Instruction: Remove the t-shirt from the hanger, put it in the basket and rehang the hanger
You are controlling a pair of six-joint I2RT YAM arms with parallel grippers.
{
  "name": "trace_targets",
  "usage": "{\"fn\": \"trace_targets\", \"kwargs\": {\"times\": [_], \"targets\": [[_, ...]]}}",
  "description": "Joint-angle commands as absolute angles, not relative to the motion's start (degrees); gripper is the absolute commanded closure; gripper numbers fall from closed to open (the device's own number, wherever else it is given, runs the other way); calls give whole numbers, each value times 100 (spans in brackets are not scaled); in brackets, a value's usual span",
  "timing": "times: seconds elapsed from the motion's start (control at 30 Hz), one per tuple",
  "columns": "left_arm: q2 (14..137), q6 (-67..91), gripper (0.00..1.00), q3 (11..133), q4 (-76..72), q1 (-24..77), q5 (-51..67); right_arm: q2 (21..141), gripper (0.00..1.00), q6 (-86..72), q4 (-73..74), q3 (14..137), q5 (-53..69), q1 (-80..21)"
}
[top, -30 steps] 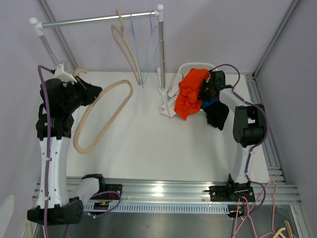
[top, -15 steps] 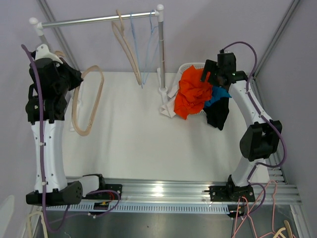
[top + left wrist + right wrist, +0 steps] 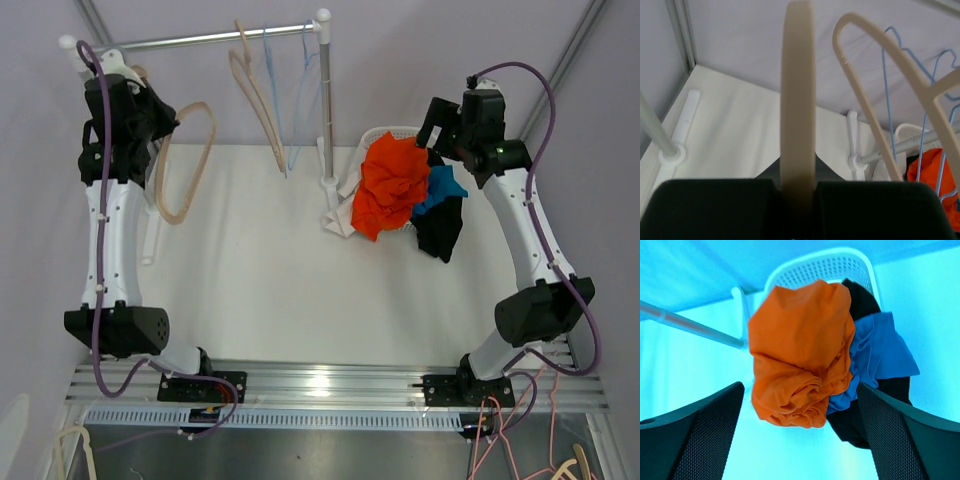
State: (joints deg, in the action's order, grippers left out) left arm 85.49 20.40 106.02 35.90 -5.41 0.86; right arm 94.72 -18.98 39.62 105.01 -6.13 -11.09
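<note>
Both arms have risen: the right pincer (image 3: 437,122), now spread apart, has left the crumpled orange t-shirt (image 3: 392,190) heaped on the white mesh basket (image 3: 385,133), upper right. Meanwhile the left pincer (image 3: 150,122) clamps the bare beige plastic hanger (image 3: 185,165), upper left; hooking it over the silver rail (image 3: 200,40) probably follows.

I see the beige hanger (image 3: 797,100) bare and raised off the table at the far left, near the left end of the rail (image 3: 200,40). It sits edge-on in the left wrist view, pinched in the left gripper (image 3: 797,197).

Orange t-shirt (image 3: 392,190): free of it, crumpled in a loose wad on top of the clothes in the white basket (image 3: 385,133), one fold spilling over the basket's near-left rim.
</note>
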Motion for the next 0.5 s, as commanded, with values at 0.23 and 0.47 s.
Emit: {"fn": "trace_targets", "kwargs": {"times": [0.23,0.47], "targets": [[8938,1284,99,11180,1689,-185,414,8798,1,-1933,3411,10529,-413,-1125],[9562,826,99,12049,1757,255,554,8736,1,-1934,3261,10354,-246,-1116]]}}
